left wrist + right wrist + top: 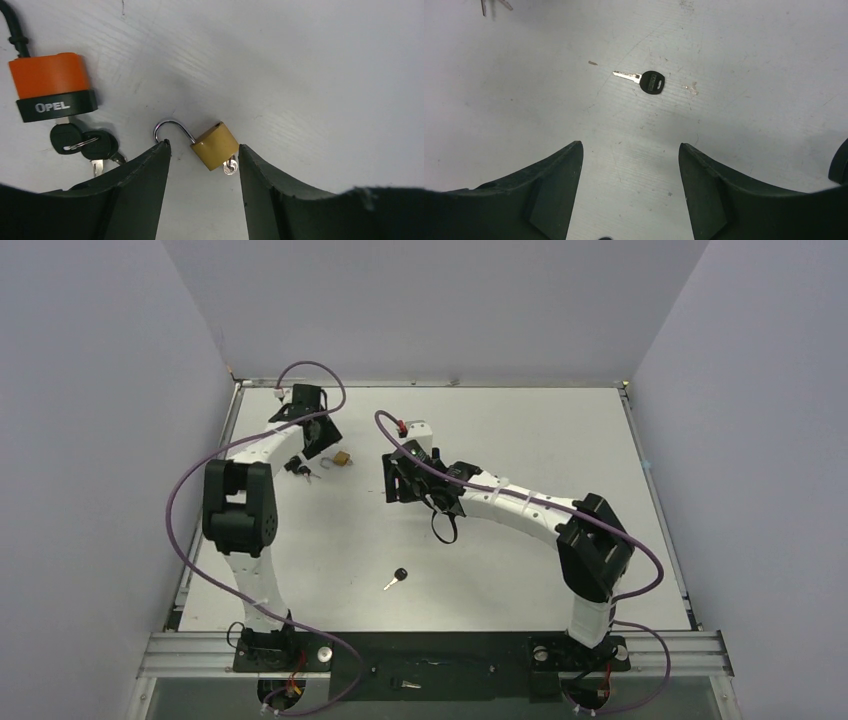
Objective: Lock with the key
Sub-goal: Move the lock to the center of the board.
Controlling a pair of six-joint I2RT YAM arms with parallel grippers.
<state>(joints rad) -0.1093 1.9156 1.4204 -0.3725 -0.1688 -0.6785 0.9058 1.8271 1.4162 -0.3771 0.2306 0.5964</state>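
Observation:
A small brass padlock [216, 145] lies on the white table with its shackle [170, 129] swung open. A little silver key [230, 166] sticks in its keyhole. My left gripper [203, 145] is open and low over it, one finger on each side. The left fingertip [161, 150] is right by the shackle's free end and the right one is close to the key. From above, the padlock [342, 457] lies just right of that gripper [323, 443]. My right gripper [630, 145] hangs open and empty above bare table, mid-table [398, 488].
An orange and black lock marked OPEL [52, 86] lies left of the brass padlock, with a bunch of black-headed keys [82, 144] beside it. A single black-headed key [651, 81] lies alone ahead of the right gripper, nearer the front [398, 577].

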